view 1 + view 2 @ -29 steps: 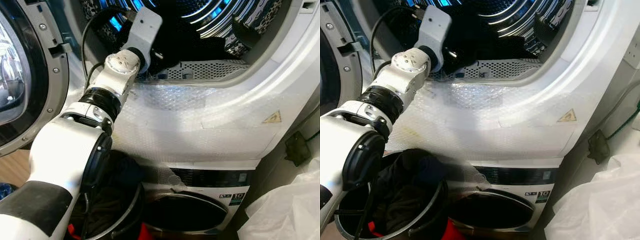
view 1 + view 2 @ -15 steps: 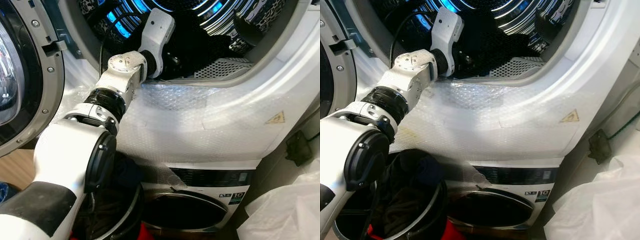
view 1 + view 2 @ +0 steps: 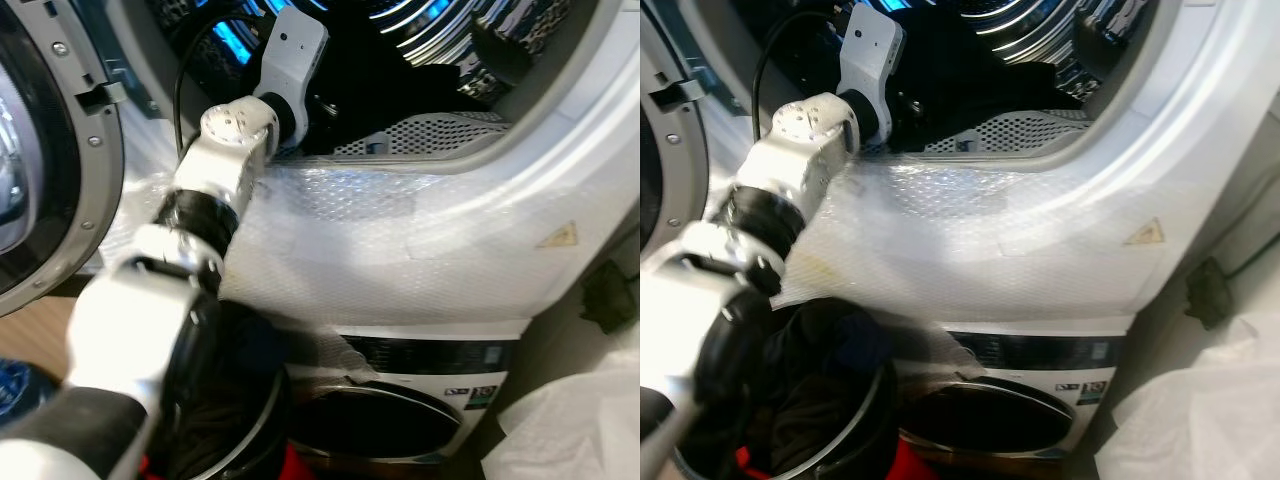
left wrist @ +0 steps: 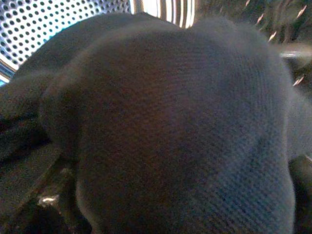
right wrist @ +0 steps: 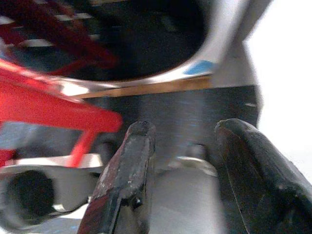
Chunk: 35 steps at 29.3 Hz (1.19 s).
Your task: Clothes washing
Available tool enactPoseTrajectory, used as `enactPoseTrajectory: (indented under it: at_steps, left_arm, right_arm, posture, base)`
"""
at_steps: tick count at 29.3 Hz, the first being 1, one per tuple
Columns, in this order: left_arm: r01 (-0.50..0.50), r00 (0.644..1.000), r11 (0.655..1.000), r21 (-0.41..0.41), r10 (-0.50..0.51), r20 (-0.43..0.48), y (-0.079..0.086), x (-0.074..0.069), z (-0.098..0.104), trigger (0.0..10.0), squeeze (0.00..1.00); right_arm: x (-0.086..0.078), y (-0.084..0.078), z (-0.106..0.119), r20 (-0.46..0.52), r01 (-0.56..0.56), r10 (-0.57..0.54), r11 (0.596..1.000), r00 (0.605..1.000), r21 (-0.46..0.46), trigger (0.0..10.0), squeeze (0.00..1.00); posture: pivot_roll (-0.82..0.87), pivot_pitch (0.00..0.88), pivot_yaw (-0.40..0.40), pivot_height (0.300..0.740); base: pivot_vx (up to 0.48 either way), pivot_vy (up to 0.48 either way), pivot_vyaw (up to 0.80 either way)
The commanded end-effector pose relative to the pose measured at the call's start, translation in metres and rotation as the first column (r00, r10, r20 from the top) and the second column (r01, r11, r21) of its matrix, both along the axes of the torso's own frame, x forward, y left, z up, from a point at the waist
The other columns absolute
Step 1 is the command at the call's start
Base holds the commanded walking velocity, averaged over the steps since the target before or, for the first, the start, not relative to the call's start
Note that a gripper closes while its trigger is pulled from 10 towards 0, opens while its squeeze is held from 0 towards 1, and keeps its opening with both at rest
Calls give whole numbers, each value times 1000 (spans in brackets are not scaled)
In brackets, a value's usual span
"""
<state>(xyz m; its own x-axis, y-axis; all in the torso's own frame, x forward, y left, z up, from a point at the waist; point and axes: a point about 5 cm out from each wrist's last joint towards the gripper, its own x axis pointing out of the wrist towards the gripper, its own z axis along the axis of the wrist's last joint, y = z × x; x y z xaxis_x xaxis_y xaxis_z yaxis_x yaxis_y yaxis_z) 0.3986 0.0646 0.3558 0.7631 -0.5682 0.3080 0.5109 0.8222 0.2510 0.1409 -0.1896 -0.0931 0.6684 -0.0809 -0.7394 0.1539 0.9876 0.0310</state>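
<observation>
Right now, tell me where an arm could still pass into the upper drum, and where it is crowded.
The drum mouth is open on its right half, above the perforated lint grille. The left side is crowded: the left arm fills it, and dark clothing presses against the wrist camera. Below, the laundry basket is stuffed with dark clothes.

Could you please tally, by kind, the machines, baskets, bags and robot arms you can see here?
Stacked laundry machines: 2, upper machine with its drum open, lower machine
Laundry baskets: 1, black basket holding dark clothes
White plastic bags: 1, bag
Robot arms: 1, left arm reaching into the upper drum
Total: 5
</observation>
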Motion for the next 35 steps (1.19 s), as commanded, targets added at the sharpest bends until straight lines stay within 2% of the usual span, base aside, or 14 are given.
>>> enactPoseTrajectory:
  at_steps: [1,3,6,7,8,13,15,16,17,20,24,29,33,35]
  left_arm:
    - [23,1000,999,-23,-23,-5,-2,-6,-1,10000,0]
    - [61,998,989,-135,-60,13,-17,-20,-6,10000,0]
    - [-36,999,960,-278,36,-4,-18,-31,-6,10000,0]
    - [-65,998,952,-298,67,-5,-18,-35,-7,10000,0]
    - [-152,987,930,-335,159,-5,-14,-42,-7,10000,0]
    - [-254,966,886,-389,255,-51,-8,-51,-8,10000,0]
    - [-240,969,907,-346,243,-36,-9,-60,-9,10000,0]
    - [-198,980,937,-286,197,-32,-15,-67,-13,10000,0]
    - [-190,982,944,-268,188,-34,-17,-70,-14,10000,0]
    - [-200,980,943,-267,196,-45,-16,-75,-16,10000,0]
    - [-151,981,969,-197,123,-147,-20,-87,-30,10000,0]
    - [-58,991,990,-132,41,-129,-23,-108,-34,10000,0]
    - [118,990,990,-73,-124,-74,-32,-128,-28,10000,0]
    - [140,988,988,-62,-144,-63,-32,-129,-27,10000,0]
  right_arm:
    - [-11,12,-6,-56,-24,26,999,998,30,10000,0]
    - [-4,16,-5,-48,-42,44,999,998,30,10000,0]
    - [2,19,-3,-41,-52,53,998,998,33,10000,0]
    - [3,20,-3,-37,-58,60,998,998,37,10000,0]
    - [5,24,-3,-34,-72,73,996,997,44,10000,0]
    - [6,28,-3,-37,-86,88,995,995,54,10000,0]
    - [4,30,-4,-46,-94,96,994,994,57,10000,0]
    - [4,31,-4,-51,-101,104,993,993,61,10000,0]
    - [4,31,-4,-52,-103,106,993,993,62,10000,0]
    - [4,32,-4,-52,-105,109,992,993,63,10000,0]
    - [4,34,-4,-52,-109,112,992,992,67,10000,0]
    - [5,36,-4,-51,-115,119,991,992,73,10000,0]
    - [7,39,-3,-47,-124,128,989,991,76,10000,0]
    - [7,39,-3,-48,-126,130,989,990,77,10000,0]
  posture:
    - [-18,27,166,740]
    - [15,24,165,740]
    - [31,19,163,740]
    - [40,19,161,740]
    - [52,22,162,740]
    - [65,22,158,740]
    - [91,24,152,740]
    - [93,25,153,740]
    - [93,25,153,740]
    - [95,27,154,740]
    - [104,28,152,740]
    - [113,31,152,740]
    - [120,30,151,740]
    - [121,32,149,740]
  base:
    - [0,0,0]
    - [0,0,0]
    - [0,0,0]
    - [0,0,0]
    - [0,0,0]
    - [0,0,0]
    - [0,0,0]
    - [0,0,0]
    - [0,0,0]
    - [0,0,0]
    - [0,0,0]
    - [0,0,0]
    - [0,0,0]
    - [0,0,0]
